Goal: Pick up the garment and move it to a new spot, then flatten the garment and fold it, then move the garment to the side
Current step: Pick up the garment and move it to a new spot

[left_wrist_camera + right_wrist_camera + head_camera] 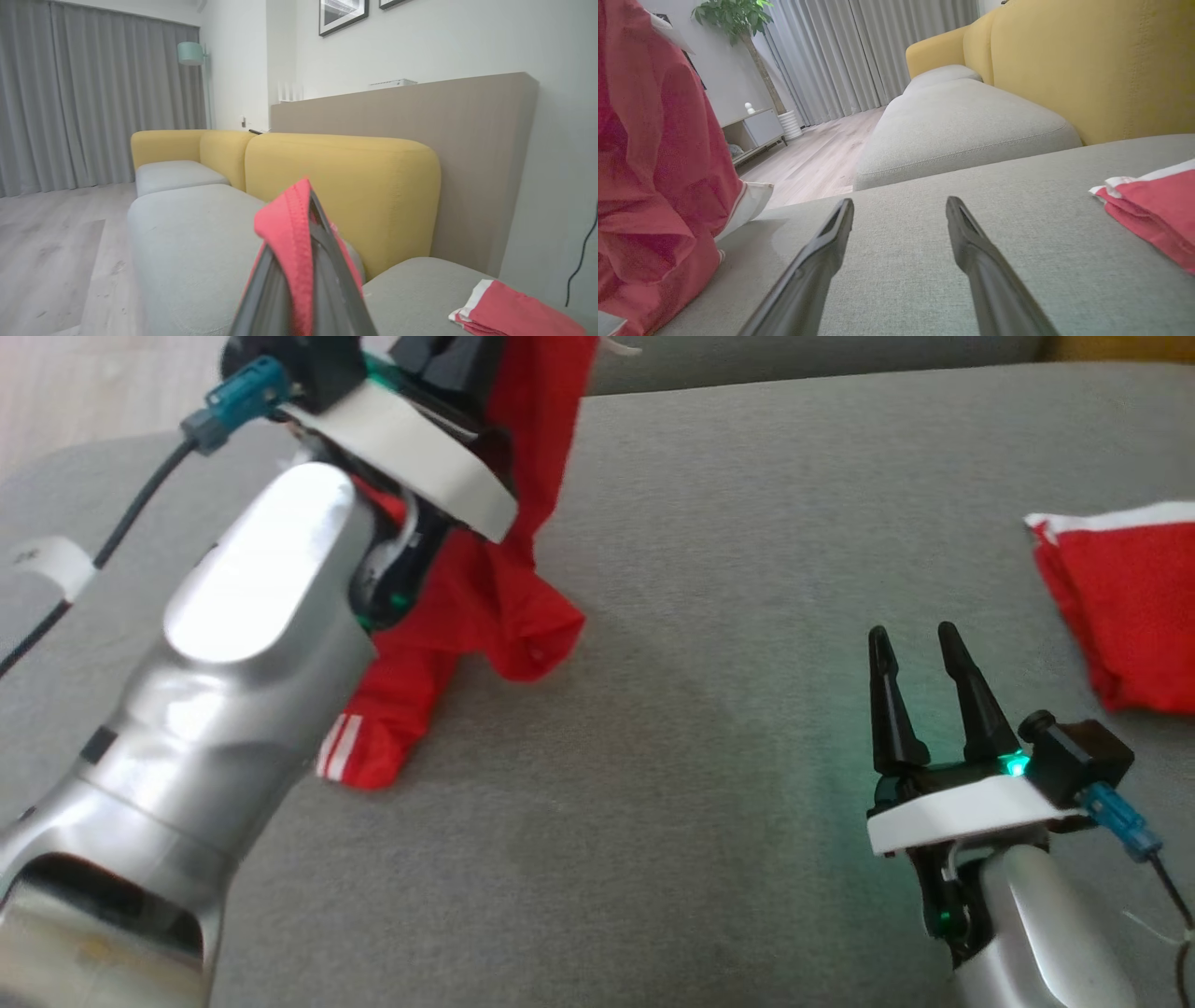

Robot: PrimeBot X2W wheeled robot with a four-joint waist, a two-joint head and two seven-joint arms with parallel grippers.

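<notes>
Upper left of the head view: red garment hanging from the left gripper, fingers pressed together on a fold of its hem. Lower folds and white-striped cuff lying on the grey sofa cushion. Lower right: right gripper, fingers spread apart, low over the cushion. Far right edge: folded red cloth, well apart from both.

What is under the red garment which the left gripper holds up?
The grey seat cushion. The lower end of the garment, with white stripes, rests crumpled on it. Whatever lies beneath that crumpled end is covered.
</notes>
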